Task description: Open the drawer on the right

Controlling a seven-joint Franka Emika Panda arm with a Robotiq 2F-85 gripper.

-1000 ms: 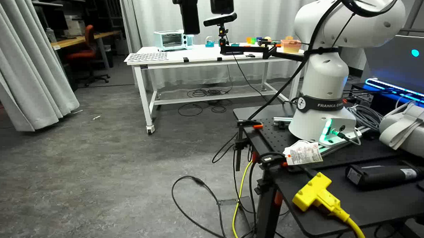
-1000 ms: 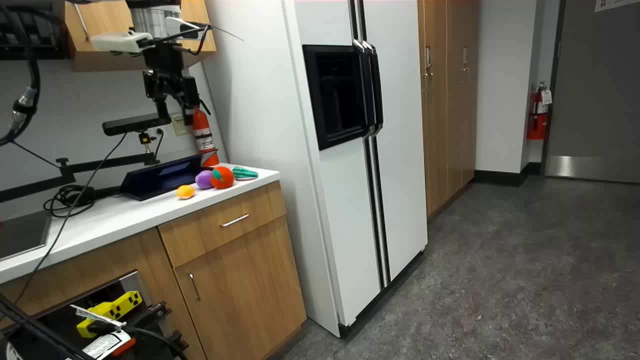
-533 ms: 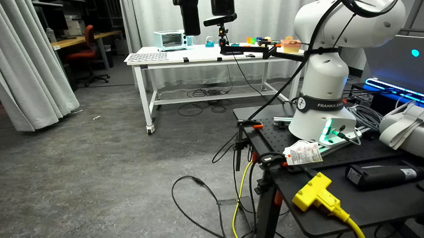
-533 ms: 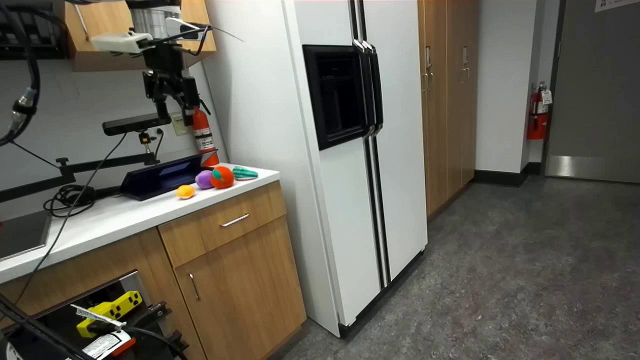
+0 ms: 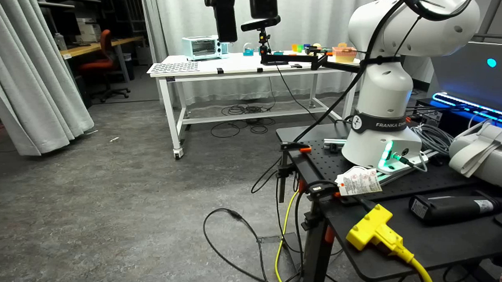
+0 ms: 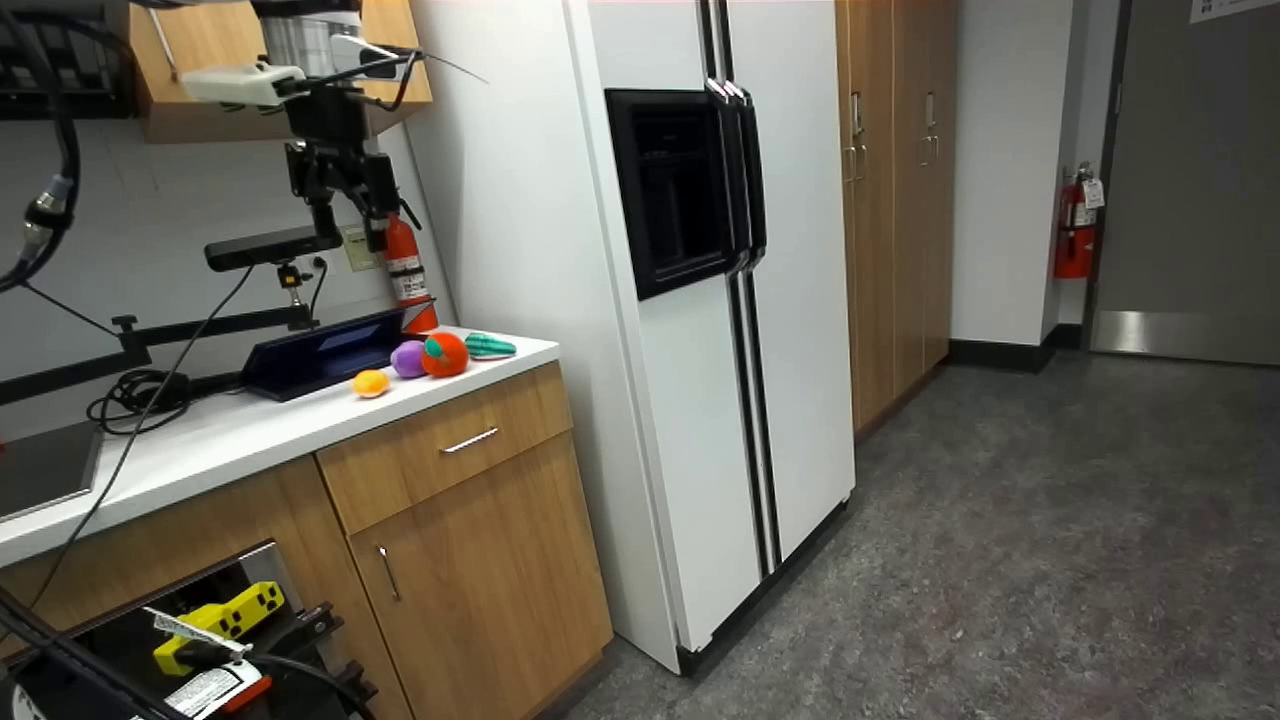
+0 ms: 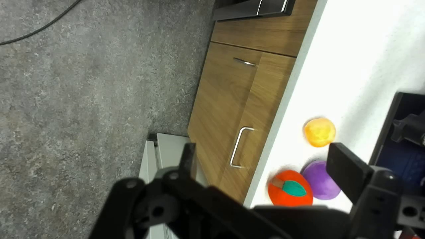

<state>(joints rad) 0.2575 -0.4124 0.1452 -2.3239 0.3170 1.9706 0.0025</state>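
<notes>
"Wood drawer [image 6: 425,458], closed, under the desk [image 6: 255,428] by the fridge [image 6: 670,350]. Our hand [image 6: 350,233]?"

"Released, empty, higher than the desk. We'd lower it out front, straddle the handle [image 7: 236,146] top and bottom, pull straight."

In an exterior view the top edge crops the pincer [image 5: 245,29]. It partly hides the purple ball [image 7: 319,181] in the wrist view. The white tag [image 5: 360,183] is illegible.
</notes>
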